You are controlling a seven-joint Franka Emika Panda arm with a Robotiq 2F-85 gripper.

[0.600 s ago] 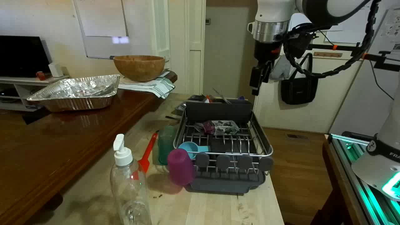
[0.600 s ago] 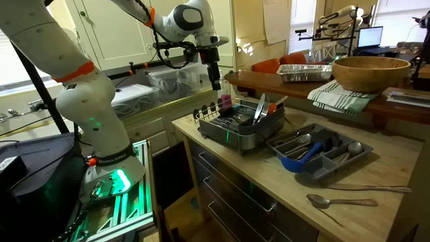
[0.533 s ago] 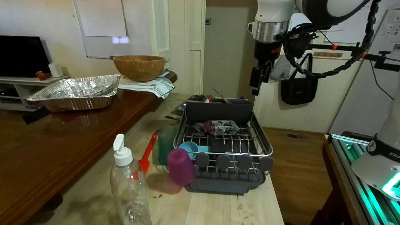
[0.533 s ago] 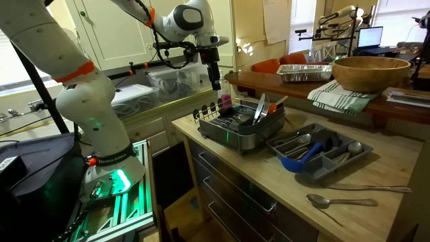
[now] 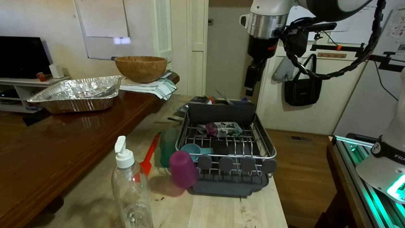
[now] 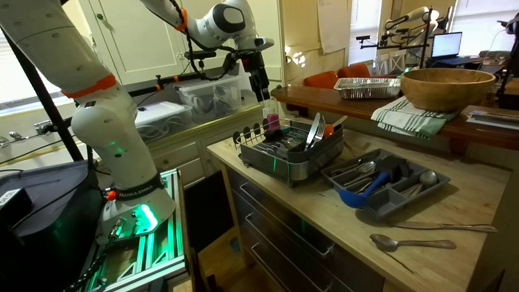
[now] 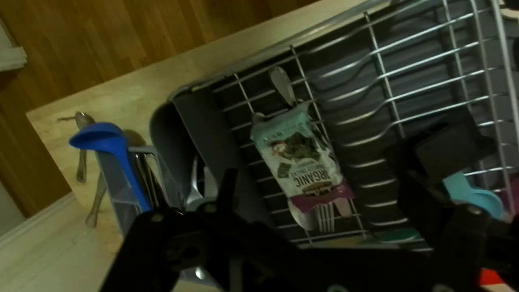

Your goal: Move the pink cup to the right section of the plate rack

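The magenta-pink cup (image 5: 183, 169) stands on the wooden counter at the near left corner of the plate rack in an exterior view; I cannot tell whether they touch. It also shows partly behind the rack in an exterior view (image 6: 273, 121), and as a sliver at the right edge of the wrist view (image 7: 514, 194). The dark grey wire plate rack (image 5: 221, 114) also shows in an exterior view (image 6: 271, 164) and the wrist view (image 7: 429, 73). My gripper (image 5: 249, 91) hangs high above the rack's far end, empty. In the wrist view its fingers (image 7: 320, 170) are spread wide.
In the rack lie a snack packet (image 7: 300, 158), cutlery and a light-blue scoop (image 5: 191, 148). Beside it are a green cup (image 5: 168, 147), red utensil (image 5: 151, 152) and clear pump bottle (image 5: 131, 190). A cutlery tray (image 6: 389, 202) and the raised wooden bar (image 5: 79, 136) are nearby.
The gripper has shifted left and tilted slightly in an exterior view, and risen a little with a slight turn in an exterior view. The cup and the rack have not moved.
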